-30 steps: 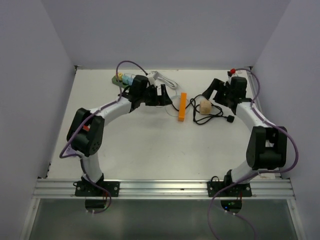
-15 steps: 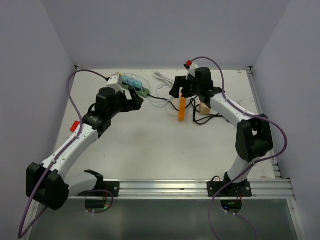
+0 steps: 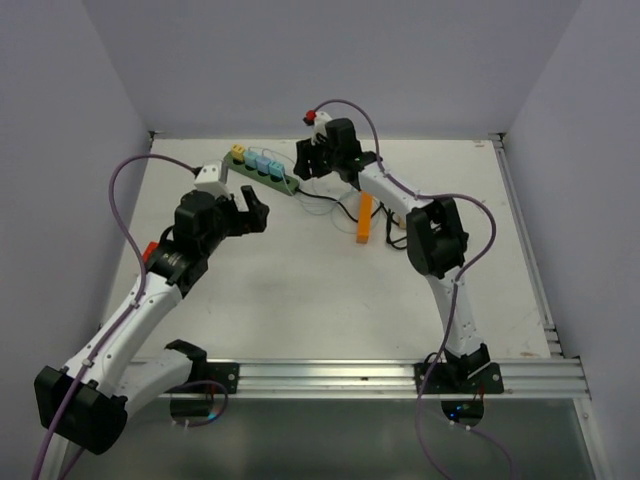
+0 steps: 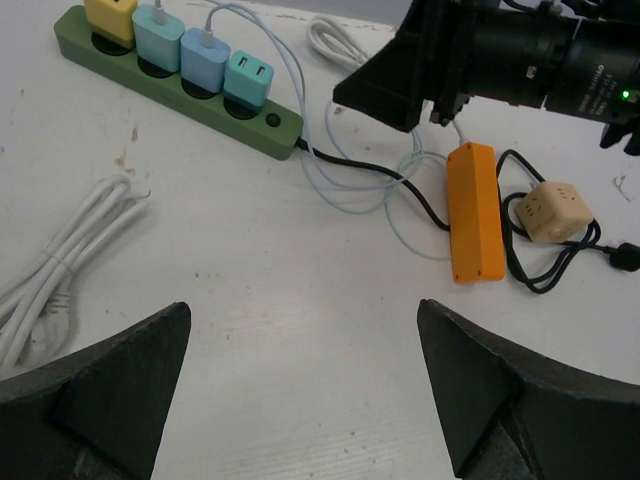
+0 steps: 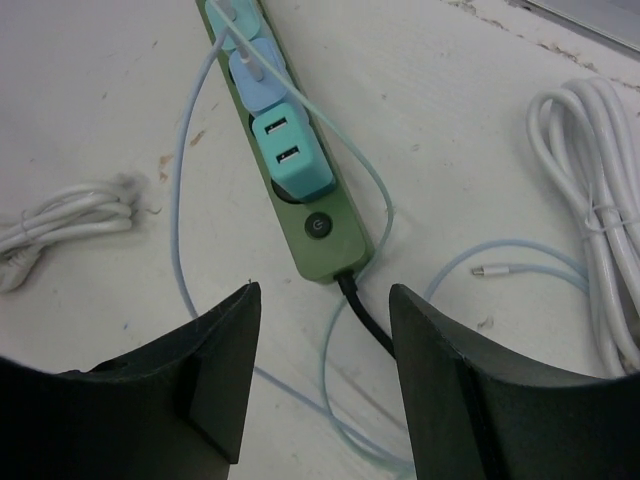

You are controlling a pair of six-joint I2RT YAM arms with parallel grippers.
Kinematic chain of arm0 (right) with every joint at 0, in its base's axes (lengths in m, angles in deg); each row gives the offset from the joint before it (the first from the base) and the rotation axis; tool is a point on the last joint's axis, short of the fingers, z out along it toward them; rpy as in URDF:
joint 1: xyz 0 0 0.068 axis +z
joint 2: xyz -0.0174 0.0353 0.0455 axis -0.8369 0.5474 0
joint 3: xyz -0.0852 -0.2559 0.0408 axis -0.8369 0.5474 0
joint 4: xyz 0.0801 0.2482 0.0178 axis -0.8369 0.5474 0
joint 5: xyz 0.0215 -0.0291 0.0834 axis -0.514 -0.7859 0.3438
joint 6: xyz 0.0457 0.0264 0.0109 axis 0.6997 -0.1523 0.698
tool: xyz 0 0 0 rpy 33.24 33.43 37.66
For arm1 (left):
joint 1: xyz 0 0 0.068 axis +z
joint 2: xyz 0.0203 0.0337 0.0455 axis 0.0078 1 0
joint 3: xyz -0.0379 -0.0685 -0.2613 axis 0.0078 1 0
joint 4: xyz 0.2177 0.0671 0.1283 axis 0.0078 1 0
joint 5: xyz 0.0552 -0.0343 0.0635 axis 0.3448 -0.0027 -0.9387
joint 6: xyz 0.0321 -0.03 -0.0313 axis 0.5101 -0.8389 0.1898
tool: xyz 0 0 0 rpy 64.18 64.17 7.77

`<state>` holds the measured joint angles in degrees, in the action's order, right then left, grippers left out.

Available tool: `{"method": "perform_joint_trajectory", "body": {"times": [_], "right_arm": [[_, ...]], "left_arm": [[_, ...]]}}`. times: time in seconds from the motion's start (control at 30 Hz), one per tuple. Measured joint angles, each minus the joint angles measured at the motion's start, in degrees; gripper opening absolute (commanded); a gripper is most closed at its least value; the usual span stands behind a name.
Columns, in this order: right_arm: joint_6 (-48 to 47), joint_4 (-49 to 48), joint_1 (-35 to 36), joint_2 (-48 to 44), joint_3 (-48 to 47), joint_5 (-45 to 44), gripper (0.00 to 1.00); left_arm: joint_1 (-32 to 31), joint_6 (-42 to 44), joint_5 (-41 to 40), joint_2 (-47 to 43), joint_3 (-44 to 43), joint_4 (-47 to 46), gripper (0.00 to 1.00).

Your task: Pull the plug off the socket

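The socket is a long dark-green power strip (image 4: 190, 95) (image 5: 318, 228) (image 3: 262, 171) at the back of the table. It carries a yellow plug (image 4: 112, 15), two light-blue plugs (image 4: 158, 38) and a teal plug (image 5: 294, 155) nearest the switch. Its black cord (image 4: 380, 175) runs right. My right gripper (image 5: 325, 295) (image 3: 305, 160) hovers over the strip's switch end, its jaws apart on either side of the cord and holding nothing. My left gripper (image 4: 303, 310) (image 3: 250, 210) is wide open over bare table, in front of the strip.
An orange strip (image 4: 473, 212) and a beige cube adapter (image 4: 553, 210) with black cord lie to the right. White cable coils lie near the strip (image 4: 60, 255) (image 5: 590, 200). Thin pale-blue cables (image 5: 180, 200) loop around the strip's end.
The right arm swung left from the orange strip to the green strip's switch end, and its jaws narrowed. The left arm drew back towards the near left and stayed open.
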<state>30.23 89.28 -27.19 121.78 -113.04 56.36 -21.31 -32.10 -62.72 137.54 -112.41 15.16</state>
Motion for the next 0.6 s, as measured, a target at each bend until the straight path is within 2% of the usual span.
{"method": "perform_joint_trajectory", "body": {"times": [0.1, 0.3, 0.47, 0.6], "right_arm": [[-1.88, 0.28, 0.74, 4.13, -4.79, -0.72, 0.63], [-5.57, 0.13, 2.25, 8.96, -10.10, -2.36, 0.65], [-7.28, -0.44, 2.80, 11.32, -11.89, -2.25, 0.66], [-8.55, -1.44, 2.84, 12.33, -12.26, -2.23, 0.72]], "left_arm": [[0.00, 1.36, 1.01, 0.48, -1.53, 3.21, 1.00], [0.00, 5.55, -0.33, -0.76, -4.90, 7.82, 1.00], [0.00, 8.90, -3.72, -4.17, -3.61, 8.98, 1.00], [0.00, 10.32, -5.62, -5.97, -0.26, 9.49, 1.00]]}}
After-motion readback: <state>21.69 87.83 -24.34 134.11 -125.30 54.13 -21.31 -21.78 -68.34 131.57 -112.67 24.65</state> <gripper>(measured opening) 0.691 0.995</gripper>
